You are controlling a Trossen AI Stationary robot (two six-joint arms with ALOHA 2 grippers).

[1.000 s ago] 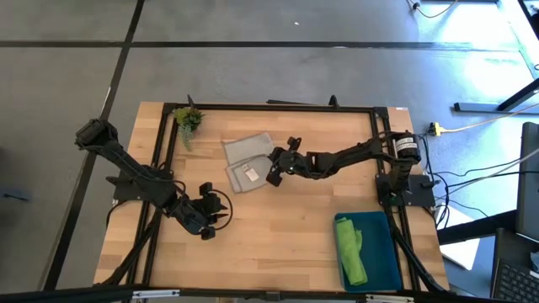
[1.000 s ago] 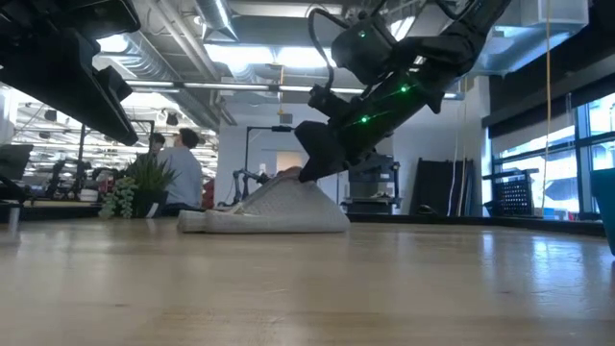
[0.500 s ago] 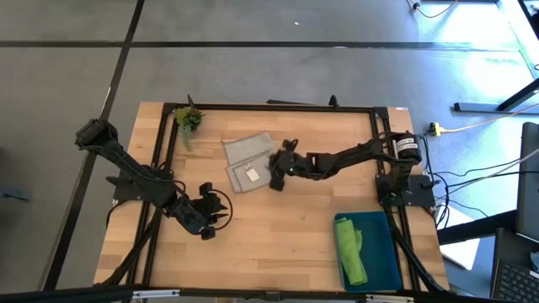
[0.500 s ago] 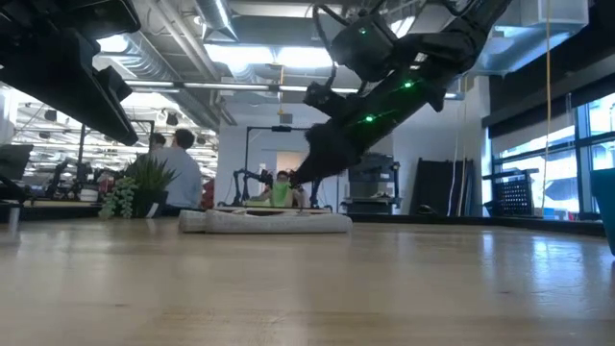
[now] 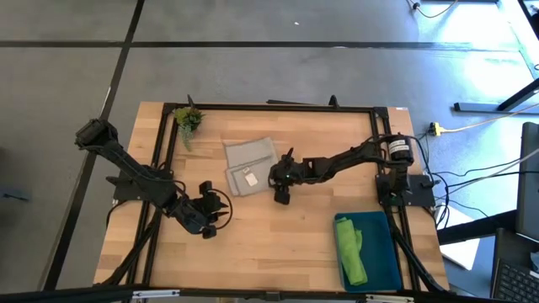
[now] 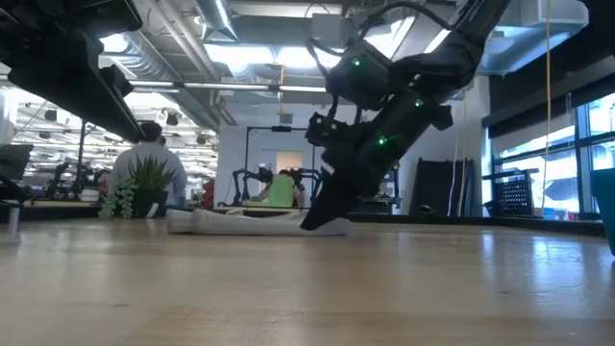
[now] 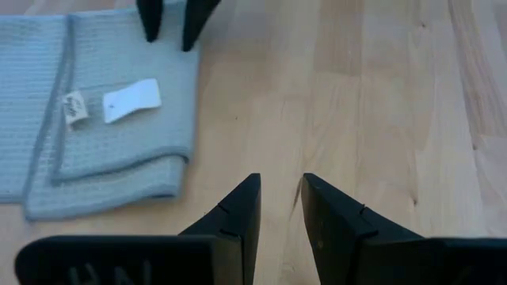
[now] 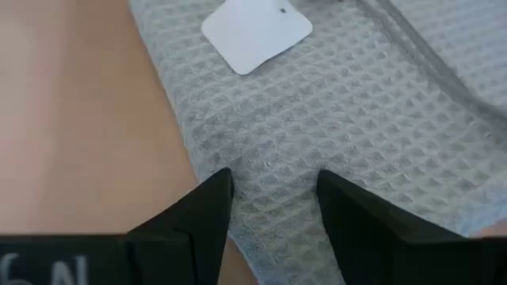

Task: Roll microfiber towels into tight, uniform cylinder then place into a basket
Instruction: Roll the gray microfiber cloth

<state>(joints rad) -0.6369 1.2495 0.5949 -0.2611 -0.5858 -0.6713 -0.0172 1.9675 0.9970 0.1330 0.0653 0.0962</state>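
Observation:
The pale grey towel (image 5: 247, 164) lies folded and flat on the table, left of centre, with a white tag (image 8: 255, 30) on top. My right gripper (image 5: 279, 192) is open and tipped down over the towel's right edge (image 7: 186, 71); its two fingers straddle a strip of waffle cloth (image 8: 273, 186). My left gripper (image 5: 215, 209) waits open above bare wood, near-left of the towel (image 7: 119, 119). The lime green towel (image 5: 350, 251) lies rolled in the teal basket (image 5: 387, 252) at the near right. My right gripper's open fingertips (image 6: 322, 223) reach down to the grey towel's top layer, just inside its right edge (image 8: 238, 237). They come from above, slanting in from the table's right. Whether they press the cloth or hover just over it, I cannot tell. The towel lies flat.
A small green plant sprig (image 5: 188, 118) stands at the far left corner. Black frame rails (image 5: 278, 107) run round the table top. Bare wood (image 5: 269, 244) lies between the towel and the near edge. People show in the room beyond, in the low view.
My right gripper has opened and let go of the grey towel's raised right part, which has dropped flat onto the table. The gripper has then sunk, tipped more steeply down, and moved a little toward the near edge, to the towel's right edge.

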